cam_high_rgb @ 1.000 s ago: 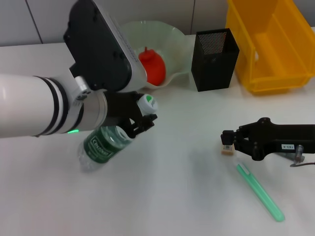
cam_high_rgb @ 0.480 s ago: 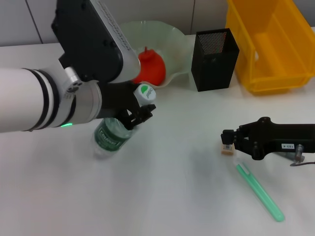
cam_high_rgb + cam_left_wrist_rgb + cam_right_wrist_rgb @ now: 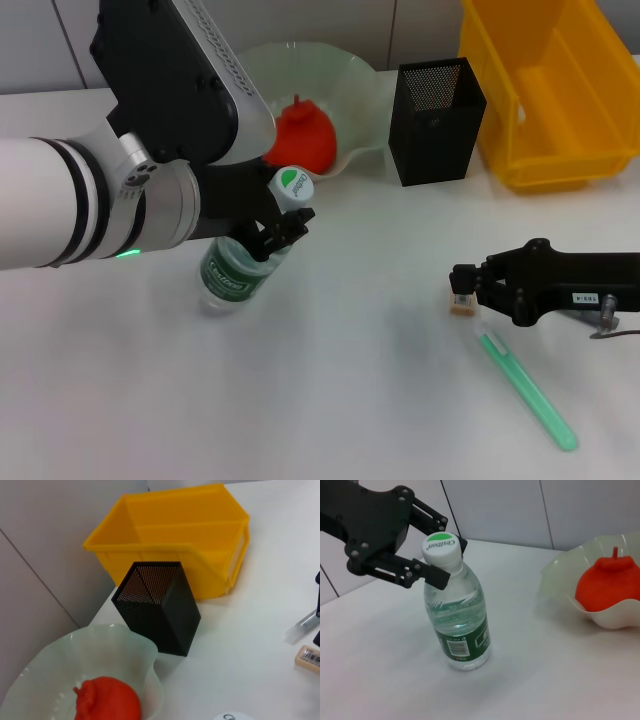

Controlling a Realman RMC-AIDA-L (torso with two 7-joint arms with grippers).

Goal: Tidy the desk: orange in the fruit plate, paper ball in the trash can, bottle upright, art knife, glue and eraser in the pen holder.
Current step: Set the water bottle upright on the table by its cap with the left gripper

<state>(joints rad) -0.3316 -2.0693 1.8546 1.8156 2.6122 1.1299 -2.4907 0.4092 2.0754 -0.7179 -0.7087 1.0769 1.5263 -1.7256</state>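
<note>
My left gripper [image 3: 278, 228] is shut on the neck of the bottle [image 3: 236, 274], just under its white cap. The bottle stands almost upright with its base on the table. The right wrist view shows the bottle [image 3: 461, 630] with the left gripper [image 3: 432, 555] clamped at the cap. The orange [image 3: 306, 136] lies in the fruit plate [image 3: 345, 72]. The pen holder [image 3: 437, 122] and the trash can [image 3: 560, 95] stand at the back right. My right gripper [image 3: 462, 287] is shut on the eraser [image 3: 461, 306], which lies on the table.
A slim green pen-like stick [image 3: 528, 390] lies on the table in front of the right gripper. The left wrist view shows the orange [image 3: 107, 702], fruit plate [image 3: 55, 662], pen holder [image 3: 162, 610], trash can [image 3: 175, 530] and eraser [image 3: 309, 658].
My left gripper has tipped the bottle up from a strong slant to almost upright and shifted slightly left. The right arm has not moved.
</note>
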